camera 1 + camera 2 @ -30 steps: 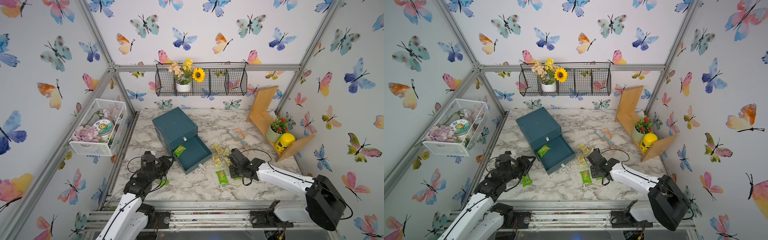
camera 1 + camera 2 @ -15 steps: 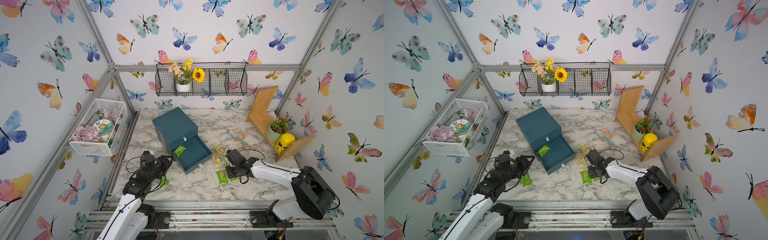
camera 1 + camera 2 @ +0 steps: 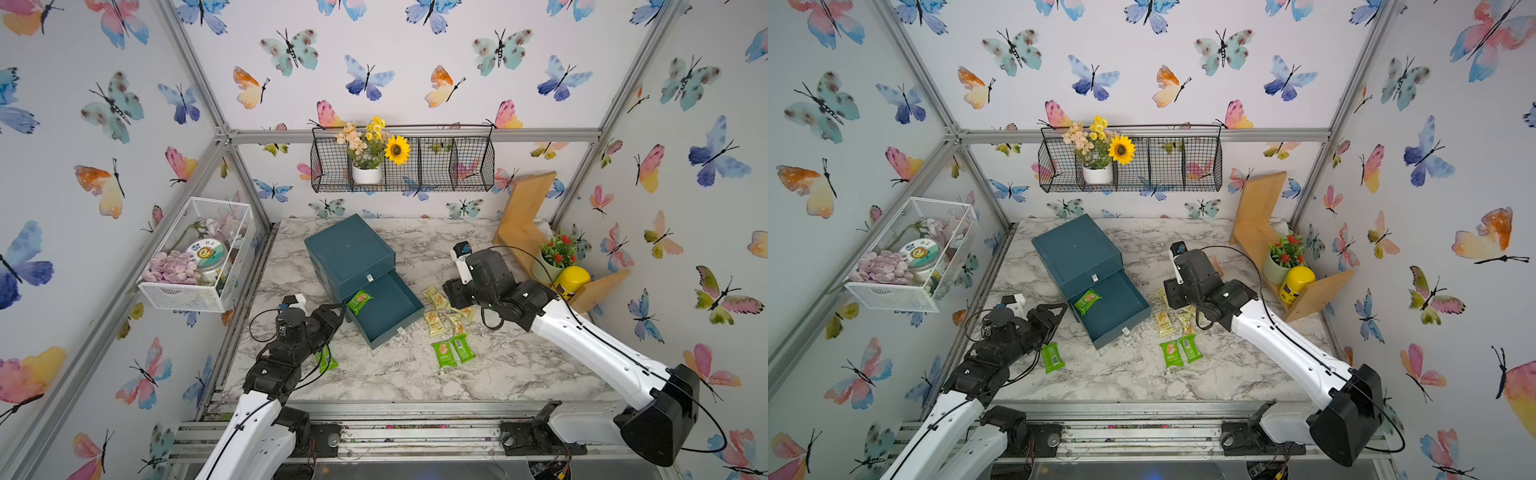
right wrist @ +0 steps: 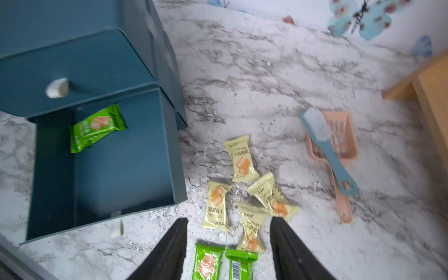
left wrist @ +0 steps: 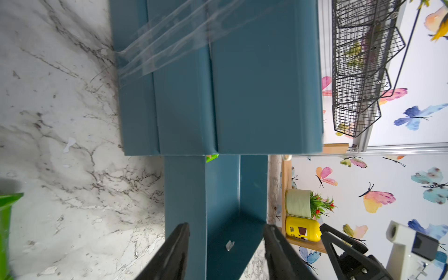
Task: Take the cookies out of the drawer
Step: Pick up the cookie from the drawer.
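Cookies (image 4: 241, 158) in small flat pale yellow and green wrappers lie on the marble surface (image 3: 519, 365) beside the open teal plastic drawer (image 3: 395, 316); one green packet (image 3: 359, 301) sits inside. Left claw (image 5: 226, 225) and right claw (image 4: 229, 219) both gape, empty.

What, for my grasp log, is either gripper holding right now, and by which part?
Nothing is held. The left gripper and right gripper both stand open and empty; the cookies lie loose, ungripped.

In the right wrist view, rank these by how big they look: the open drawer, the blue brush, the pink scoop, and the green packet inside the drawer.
1. open drawer
2. blue brush and pink scoop, about alike
3. green packet
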{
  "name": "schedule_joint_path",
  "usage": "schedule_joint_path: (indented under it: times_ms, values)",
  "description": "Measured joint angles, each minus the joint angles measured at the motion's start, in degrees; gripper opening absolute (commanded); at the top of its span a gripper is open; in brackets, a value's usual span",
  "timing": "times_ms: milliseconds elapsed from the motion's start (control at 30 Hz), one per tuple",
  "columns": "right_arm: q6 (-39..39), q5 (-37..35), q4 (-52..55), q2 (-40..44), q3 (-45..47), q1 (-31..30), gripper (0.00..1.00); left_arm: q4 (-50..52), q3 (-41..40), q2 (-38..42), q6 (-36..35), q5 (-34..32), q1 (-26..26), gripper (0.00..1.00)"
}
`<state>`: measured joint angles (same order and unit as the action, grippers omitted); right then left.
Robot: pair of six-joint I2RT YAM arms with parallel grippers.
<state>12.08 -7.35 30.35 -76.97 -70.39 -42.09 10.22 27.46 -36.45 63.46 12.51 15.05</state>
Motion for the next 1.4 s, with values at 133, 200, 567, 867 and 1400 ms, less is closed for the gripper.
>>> schedule_joint_path:
  times_ms: [133,200,567,867,1400]
  values:
    - [-5.7,5.2,-6.1,-4.0,-0.2,-4.7,0.57,-1.5,-0.4,0.3,0.2,-0.4,0.0,0.53]
    - [-8.8,7.9,-10.6,-5.8,0.9,-7.1,0.57,-2.3,-1.2,1.0,0.6,-0.7,0.0,0.53]
    - [-42.9,17.6,-27.5,-17.5,1.4,-11.8,0.61,-2.6,-5.3,4.9,4.4,-1.5,-0.1,0.53]
    - [-66.6,19.6,-19.9,-28.3,-12.9,-11.8,0.58,-0.2,-5.5,7.9,5.7,-4.0,-0.1,0.53]
    - [-83.3,18.6,-17.0,-37.8,-17.9,-11.8,0.49,7.4,-4.3,9.3,5.6,-10.1,-0.5,0.52]
